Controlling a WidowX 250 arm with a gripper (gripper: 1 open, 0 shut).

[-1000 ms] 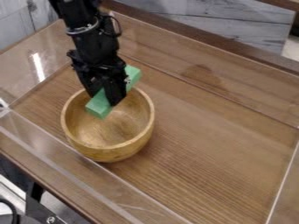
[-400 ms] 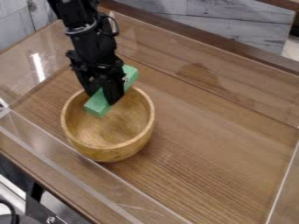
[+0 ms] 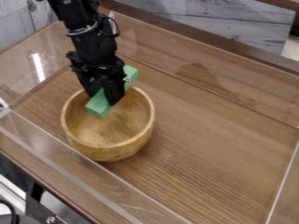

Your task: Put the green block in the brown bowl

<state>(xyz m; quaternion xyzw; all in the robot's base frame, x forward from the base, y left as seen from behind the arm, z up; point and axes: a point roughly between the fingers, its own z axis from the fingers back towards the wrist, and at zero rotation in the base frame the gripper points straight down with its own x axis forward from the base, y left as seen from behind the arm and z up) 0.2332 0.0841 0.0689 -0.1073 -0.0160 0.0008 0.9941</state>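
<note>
The brown bowl is a round, thick-walled wooden bowl on the near left of the table. Above its far rim hangs the green block, a light-green bar tilted with its lower end inside the bowl's opening and its upper end behind the black fingers. My gripper comes down from the upper left and is shut on the green block, with its fingers on either side of the bar. The middle of the bar is hidden by the fingers.
The wooden table top stretches to the right of the bowl. Clear low walls run along the table's edges, near the front and at the left. A grey marbled surface lies behind the table.
</note>
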